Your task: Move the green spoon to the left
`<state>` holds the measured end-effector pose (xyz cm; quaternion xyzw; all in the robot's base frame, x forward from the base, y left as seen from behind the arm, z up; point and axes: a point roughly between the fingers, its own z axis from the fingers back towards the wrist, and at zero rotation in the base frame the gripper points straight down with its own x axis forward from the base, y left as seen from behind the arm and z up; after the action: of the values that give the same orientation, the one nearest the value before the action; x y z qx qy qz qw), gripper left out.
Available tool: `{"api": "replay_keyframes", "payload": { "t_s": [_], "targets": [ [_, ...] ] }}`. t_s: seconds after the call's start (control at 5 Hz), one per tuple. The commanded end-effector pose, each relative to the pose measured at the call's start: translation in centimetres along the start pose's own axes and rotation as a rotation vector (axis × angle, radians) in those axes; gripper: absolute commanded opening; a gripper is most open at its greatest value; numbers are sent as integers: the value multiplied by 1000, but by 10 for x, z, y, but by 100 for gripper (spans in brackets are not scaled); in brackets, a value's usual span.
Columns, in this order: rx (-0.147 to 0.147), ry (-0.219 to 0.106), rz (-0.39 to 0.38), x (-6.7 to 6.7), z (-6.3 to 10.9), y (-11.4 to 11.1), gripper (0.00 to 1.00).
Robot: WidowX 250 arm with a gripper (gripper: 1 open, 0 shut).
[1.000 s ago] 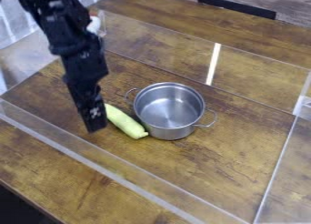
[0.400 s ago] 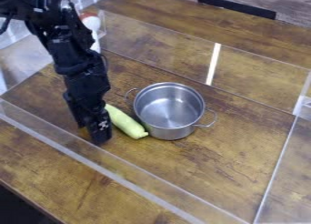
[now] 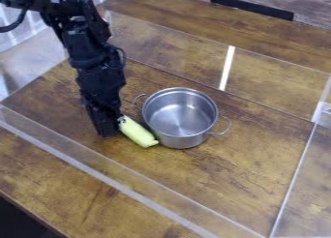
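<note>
The green spoon point(image 3: 138, 135) lies on the wooden table just left of the steel pot point(image 3: 180, 114), its yellow-green handle slanting down to the right. My gripper point(image 3: 108, 129) points straight down with its black fingers closed over the handle's upper-left end, at table height. That end of the spoon is hidden behind the fingers. The spoon still rests on the table.
The round pot, with two small side handles, almost touches the spoon. Low clear plastic walls point(image 3: 77, 155) fence the work area at the front, left and right. A clear upright panel point(image 3: 227, 68) stands behind the pot. Bare wood lies to the left of the gripper.
The gripper has slid from beside the spoon onto the handle's upper-left end, rolled a little, and closed from wide open. The spoon has not moved.
</note>
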<state>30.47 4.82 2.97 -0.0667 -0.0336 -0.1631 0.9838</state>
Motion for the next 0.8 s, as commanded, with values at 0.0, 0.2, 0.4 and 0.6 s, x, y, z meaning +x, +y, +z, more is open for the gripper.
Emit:
{"api": "replay_keyframes", "payload": {
  "t_s": [0.0,0.2,0.4,0.6],
  "targets": [
    [26,-43,23,8,11,5,0],
    [21,-40,68,3,9,8,0],
    [12,-31,77,2,7,7,0],
    [4,-23,85,2,8,6,0]
  ]
}}
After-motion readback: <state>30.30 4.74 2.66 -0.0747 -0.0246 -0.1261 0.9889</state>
